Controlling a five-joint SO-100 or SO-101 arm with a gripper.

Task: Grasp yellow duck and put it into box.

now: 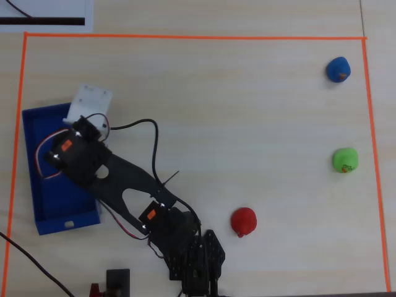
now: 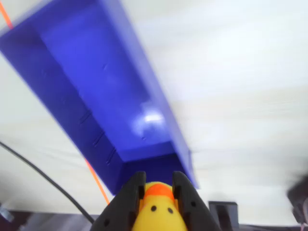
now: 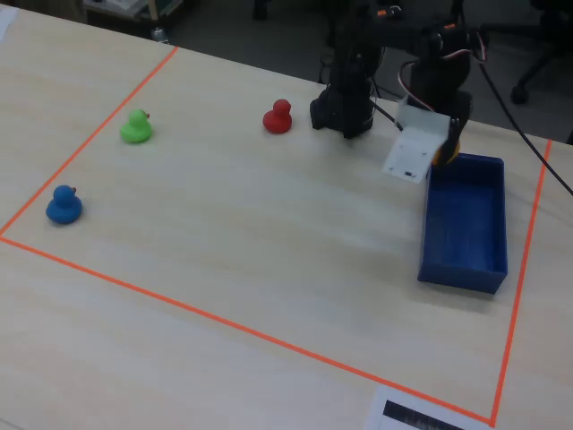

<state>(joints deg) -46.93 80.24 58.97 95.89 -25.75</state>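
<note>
Holding: the yellow duck (image 2: 159,211) is clamped between the two black fingers (image 2: 126,202) of the gripper (image 2: 156,185), as seen at the bottom edge of the wrist view.
Duck detail: an orange beak and two dark eye dots are shown facing the wrist camera; the body is cut off by the lower frame edge.
Duck position: it is held above the blue box (image 2: 96,91), over the box's long side wall nearest the open table; no contact with the box floor is seen.
Box: a long open rectangular tray, seen at the left of the overhead view (image 1: 37,133) and at the right of the fixed view (image 3: 466,224), inside the orange tape border (image 3: 224,322).
Arm: the black arm (image 1: 124,179) is stretched from its base at the near edge of the overhead view out over the box.
Other ducks: a red duck (image 1: 243,221) is seen near the arm base; a green duck (image 1: 344,160) and a blue duck (image 1: 338,68) are placed well apart along the right side of the overhead view.
Surface: a pale wooden table (image 1: 247,124) is shown under everything.
</note>
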